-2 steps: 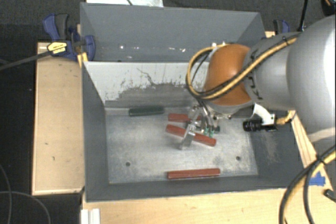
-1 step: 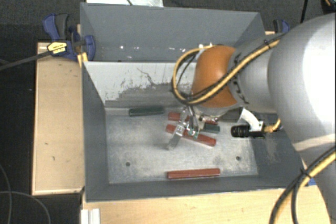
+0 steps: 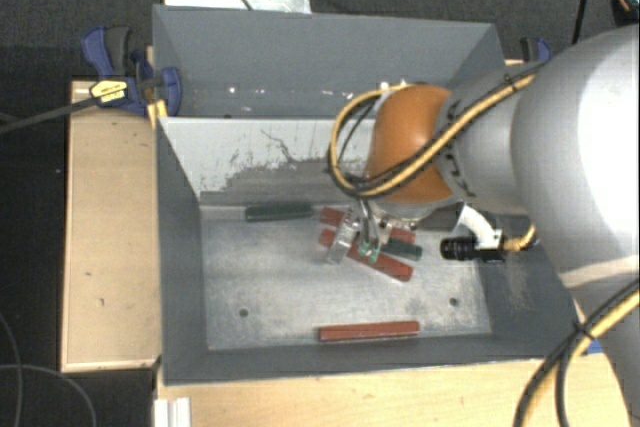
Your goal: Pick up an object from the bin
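The gripper is low over a small heap of red-brown and green bars at the middle of the bin floor, its fingers parted narrowly with their tips among them. Nearest lies a red-brown bar, slanting from the fingertips toward the lower right. A dark green bar and a long red-brown bar lie left-to-right, well apart.

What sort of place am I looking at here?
Probably a robotics lab's grasping rig: a robot arm, its gripper down in a grey metal bin, over small loose bars, red-brown and dark green.
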Motion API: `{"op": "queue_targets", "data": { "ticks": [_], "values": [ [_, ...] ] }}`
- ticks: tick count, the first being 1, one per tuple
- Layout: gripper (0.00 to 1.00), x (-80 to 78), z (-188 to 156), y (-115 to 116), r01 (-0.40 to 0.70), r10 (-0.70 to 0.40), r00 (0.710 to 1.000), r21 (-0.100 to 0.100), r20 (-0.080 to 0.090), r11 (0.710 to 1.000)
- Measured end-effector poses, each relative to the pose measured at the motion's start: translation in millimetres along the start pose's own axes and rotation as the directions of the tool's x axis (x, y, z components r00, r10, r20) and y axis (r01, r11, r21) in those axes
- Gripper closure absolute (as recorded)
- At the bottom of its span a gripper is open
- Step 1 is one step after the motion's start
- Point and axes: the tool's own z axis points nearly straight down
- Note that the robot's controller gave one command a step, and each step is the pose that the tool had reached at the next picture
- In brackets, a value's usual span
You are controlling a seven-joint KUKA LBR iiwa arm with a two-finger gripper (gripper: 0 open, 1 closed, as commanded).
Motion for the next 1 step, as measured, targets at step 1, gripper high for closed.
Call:
{"op": "queue_targets", "data": {
  "ticks": [1],
  "values": [
    [1.0, -1.2, -29.3, 0.6, 0.0, 0.0, 1.0, 0.0, 0.001, 1.0]
  ]
}}
